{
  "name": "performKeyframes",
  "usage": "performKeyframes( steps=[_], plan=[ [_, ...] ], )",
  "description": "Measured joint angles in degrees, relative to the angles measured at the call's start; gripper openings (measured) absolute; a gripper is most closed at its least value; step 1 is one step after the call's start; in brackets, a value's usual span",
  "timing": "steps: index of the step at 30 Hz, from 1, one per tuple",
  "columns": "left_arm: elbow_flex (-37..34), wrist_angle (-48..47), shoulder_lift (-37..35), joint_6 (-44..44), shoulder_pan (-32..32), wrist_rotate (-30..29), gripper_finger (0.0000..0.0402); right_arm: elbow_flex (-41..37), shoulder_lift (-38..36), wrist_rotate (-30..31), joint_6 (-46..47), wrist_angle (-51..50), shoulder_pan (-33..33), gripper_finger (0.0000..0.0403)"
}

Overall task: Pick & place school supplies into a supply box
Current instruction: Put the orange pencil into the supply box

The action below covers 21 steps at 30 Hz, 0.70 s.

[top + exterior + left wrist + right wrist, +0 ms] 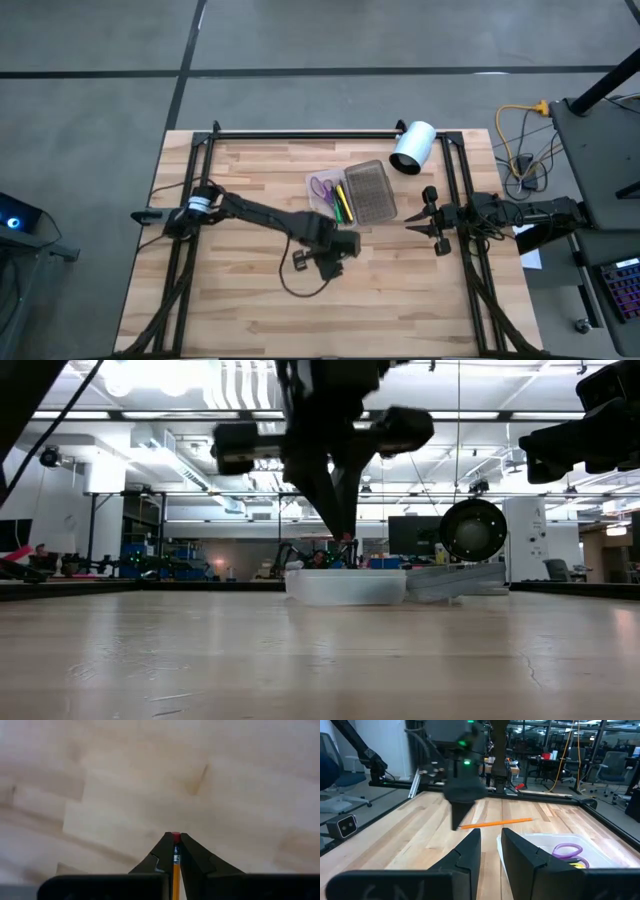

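My left gripper point(338, 243) hangs over the middle of the table, just near of the supply box point(355, 192), and is shut on an orange pencil point(496, 822). The box is a whitish tray point(345, 586) with a grey ribbed lid point(370, 191) lying open beside it. Purple-handled scissors point(567, 851) and yellow and green pencils point(341, 203) lie in the tray. My right gripper point(490, 845) waits at the table's right edge, level and open, with nothing between its fingers. My left gripper pinches the pencil between its two fingers close to the red eraser end point(175, 838), with the metal band just behind the fingertips point(175, 852). The fingers come steeply from above and lie across the pencil. The pencil sticks out level to one side point(520, 820), lifted clear of the table.
A white cylinder point(412, 147) lies on its side at the far right, beyond the lid. Black frame rails point(300, 132) run along the far edge and both sides. A dark cable loop point(300, 278) hangs under the left arm. Bare wood point(250, 310) fills the near half.
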Motion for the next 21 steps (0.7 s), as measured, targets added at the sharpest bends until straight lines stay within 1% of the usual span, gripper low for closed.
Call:
performKeyframes(
  steps=[6,12,21],
  plan=[
    [0.0,0.0,0.0,5.6,4.6,0.0,0.0001,0.0,0.0,0.0,0.0,0.0,0.0,0.0068],
    [0.0,0.0,0.0,8.6,8.6,0.0,0.0001,0.0,0.0,0.0,0.0,0.0,0.0,0.0068],
    [0.0,0.0,0.0,16.1,12.6,0.0,0.0001,0.0,0.0,0.0,0.0,0.0,0.0,0.0068]
  ],
)
